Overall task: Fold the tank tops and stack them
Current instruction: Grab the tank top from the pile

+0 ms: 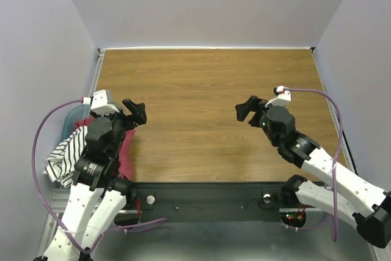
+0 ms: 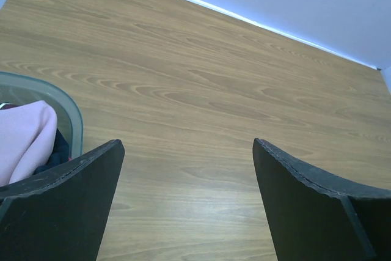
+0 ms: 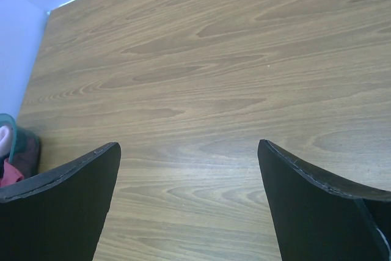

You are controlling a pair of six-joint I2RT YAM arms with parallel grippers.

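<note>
Hovering above the brown wood-grain table [image 1: 208, 84], the left end effector [image 1: 138, 113] has its two black fingers [image 2: 61, 212] spread wide apart, with nothing between them but bare wood. The right end effector [image 1: 244, 109] is just as far apart and also holds nothing; its wrist view shows only table surface in the gap. Both point towards the far side of the table, well apart from each other, the left one near the left edge and the right one right of centre.

All the tank tops sit bunched at the left near corner, by the left arm. A white tank top with thin black stripes [image 1: 66, 156] hangs crumpled on the outer side of that arm, past the table's left edge. A dark red tank top [image 1: 127, 151] lies in a heap on the inner side of the arm, on the table. A translucent light-blue plastic tub [image 1: 71, 117] stands just behind them; in the left wrist view its curved rim [image 2: 72, 117] encloses a plain dusty pink tank top [image 2: 24, 142], with a dark, navy-looking cloth [image 2: 58, 154] tucked below it. None of the tops is spread flat or folded. Pale grey walls [image 1: 208, 4] close in the table on three sides.
</note>
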